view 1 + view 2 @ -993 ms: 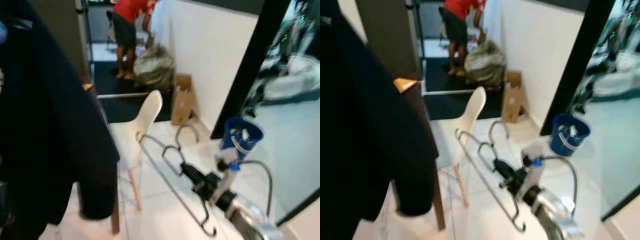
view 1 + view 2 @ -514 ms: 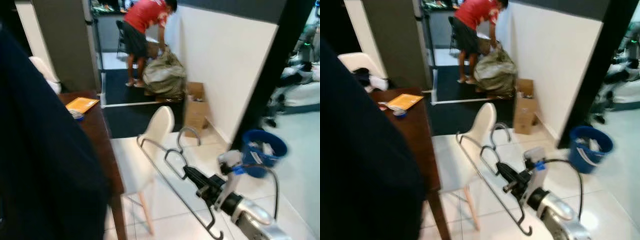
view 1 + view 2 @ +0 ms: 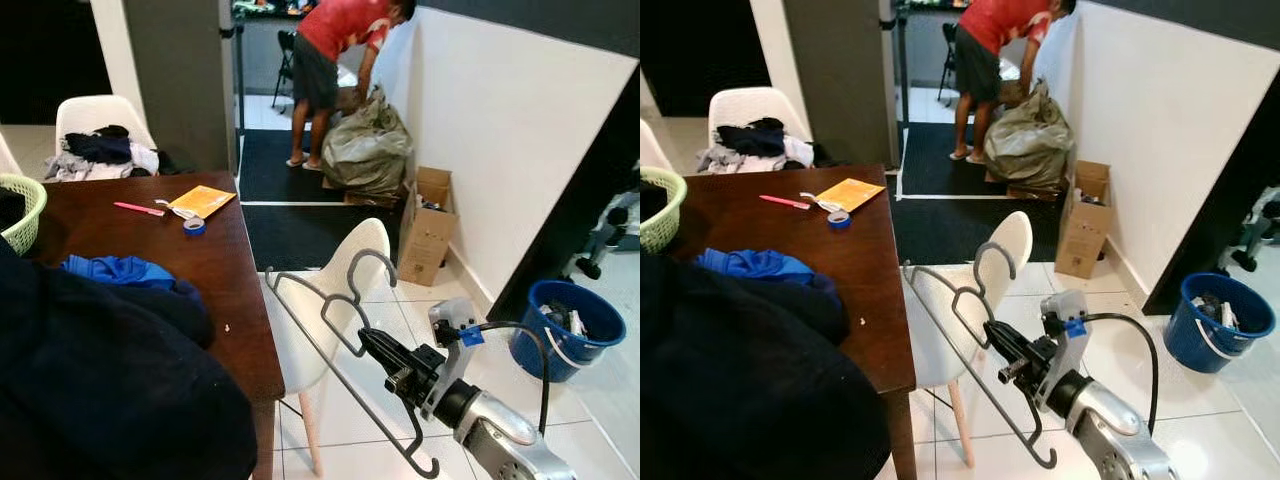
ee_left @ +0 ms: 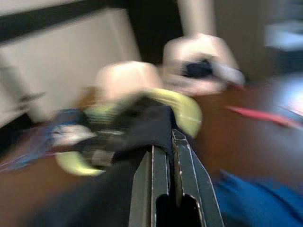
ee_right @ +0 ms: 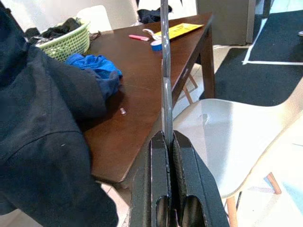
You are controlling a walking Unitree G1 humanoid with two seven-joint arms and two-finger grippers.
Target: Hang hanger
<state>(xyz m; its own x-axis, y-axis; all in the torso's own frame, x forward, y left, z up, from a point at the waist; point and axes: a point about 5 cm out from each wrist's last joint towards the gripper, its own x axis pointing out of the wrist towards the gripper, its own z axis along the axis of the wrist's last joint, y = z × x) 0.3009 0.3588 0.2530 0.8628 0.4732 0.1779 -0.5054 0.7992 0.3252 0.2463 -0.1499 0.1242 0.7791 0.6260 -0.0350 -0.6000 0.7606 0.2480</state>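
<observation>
Right eye view: right gripper (image 3: 1002, 347) is clamping one grey hanger (image 3: 960, 330), two white chairs (image 3: 970, 290) standing near.

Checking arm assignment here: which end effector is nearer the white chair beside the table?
Right. The right end effector holds the hanger just over the white chair; the left end effector grips dark cloth over the table.

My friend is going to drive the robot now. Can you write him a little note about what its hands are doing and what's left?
Right hand: shut on the grey wire hanger, held up in the air beside the white chair, near the brown table.
Left hand: fingers together on dark cloth, over the table end with the green basket.
Done: hanger picked up.
Left: hang it. No rail or hook is in view yet, so find one first. A person is bending over a bag farther back.
</observation>
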